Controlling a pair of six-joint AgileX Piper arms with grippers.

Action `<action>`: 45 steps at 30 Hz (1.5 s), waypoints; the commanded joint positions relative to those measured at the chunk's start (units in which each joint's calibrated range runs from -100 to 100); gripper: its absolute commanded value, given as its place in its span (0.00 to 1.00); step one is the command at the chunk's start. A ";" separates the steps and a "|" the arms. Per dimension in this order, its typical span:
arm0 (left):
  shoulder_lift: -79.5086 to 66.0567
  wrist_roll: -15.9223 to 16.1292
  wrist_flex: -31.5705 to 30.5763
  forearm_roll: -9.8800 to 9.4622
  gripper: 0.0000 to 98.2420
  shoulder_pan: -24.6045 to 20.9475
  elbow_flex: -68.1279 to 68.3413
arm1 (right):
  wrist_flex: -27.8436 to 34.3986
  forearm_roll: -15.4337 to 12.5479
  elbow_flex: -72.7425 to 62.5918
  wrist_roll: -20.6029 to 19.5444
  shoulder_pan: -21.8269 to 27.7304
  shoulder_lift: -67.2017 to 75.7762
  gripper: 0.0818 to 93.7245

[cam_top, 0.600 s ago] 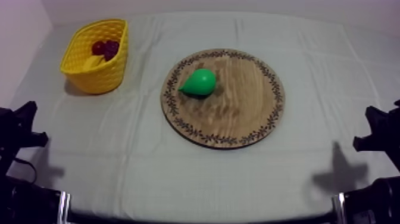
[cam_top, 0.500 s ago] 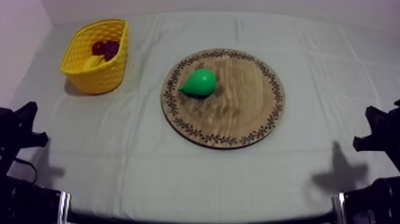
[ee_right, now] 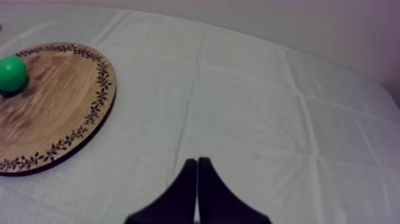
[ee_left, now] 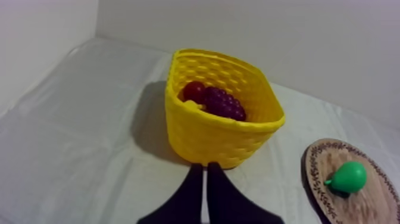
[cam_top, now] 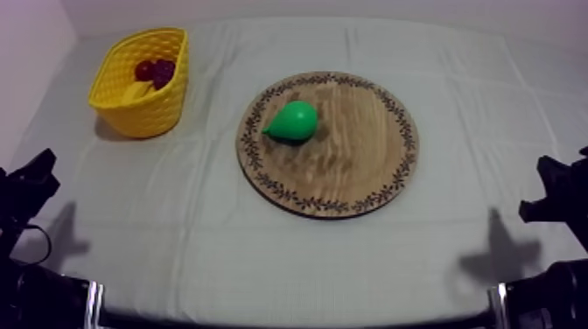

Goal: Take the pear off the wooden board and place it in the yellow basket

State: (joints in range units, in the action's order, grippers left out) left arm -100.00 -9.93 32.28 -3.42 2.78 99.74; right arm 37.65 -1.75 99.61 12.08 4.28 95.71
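Note:
A green pear [cam_top: 292, 121] lies on its side on the left part of the round wooden board [cam_top: 359, 149] at the table's middle. The yellow basket [cam_top: 144, 114] stands at the far left. My left gripper [cam_top: 31, 184] hovers at the left edge, far from both. In the left wrist view it [ee_left: 205, 168] is shut on nothing, pointing at the basket [ee_left: 220, 140], with the pear [ee_left: 348, 177] off to the side on the board [ee_left: 333, 205]. My right gripper [cam_top: 556, 188] rests at the right edge. It [ee_right: 197, 161] is shut too, over bare cloth beside the board [ee_right: 53, 101] and the pear [ee_right: 12, 72].
Inside the basket lie a small red fruit [cam_top: 143, 69], a bunch of dark grapes [cam_top: 163, 70] and a banana [cam_top: 136, 89]. The grey-white cloth lies bare between the basket and the board and along the front of the table.
My left gripper has turned a little in place, and its shadow with it. The pear, board, basket and right arm are as before.

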 commanded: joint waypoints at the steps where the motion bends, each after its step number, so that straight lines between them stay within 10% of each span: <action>1: 0.00 -0.01 -0.03 -0.02 0.00 0.01 0.04 | 0.02 0.02 0.05 0.01 0.01 0.05 0.00; 20: 0.00 -0.40 0.39 1.42 0.00 5.76 0.11 | 0.02 0.02 0.05 0.01 0.01 0.05 0.00; 30: 2.59 15.06 2.95 2.61 0.01 4.41 -4.67 | 0.02 0.02 0.05 0.03 0.07 0.05 0.00; 36: 15.58 14.17 13.56 -0.14 0.00 4.85 -25.88 | 0.02 0.02 0.05 0.01 0.08 0.05 0.00; 45: 40.66 16.99 33.06 1.19 0.00 7.27 -58.39 | 0.02 0.02 0.05 0.01 0.08 0.05 0.00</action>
State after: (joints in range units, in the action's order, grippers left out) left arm -68.94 6.68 61.17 -2.27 9.64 56.42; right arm 37.67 -1.75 99.61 12.08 4.32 95.71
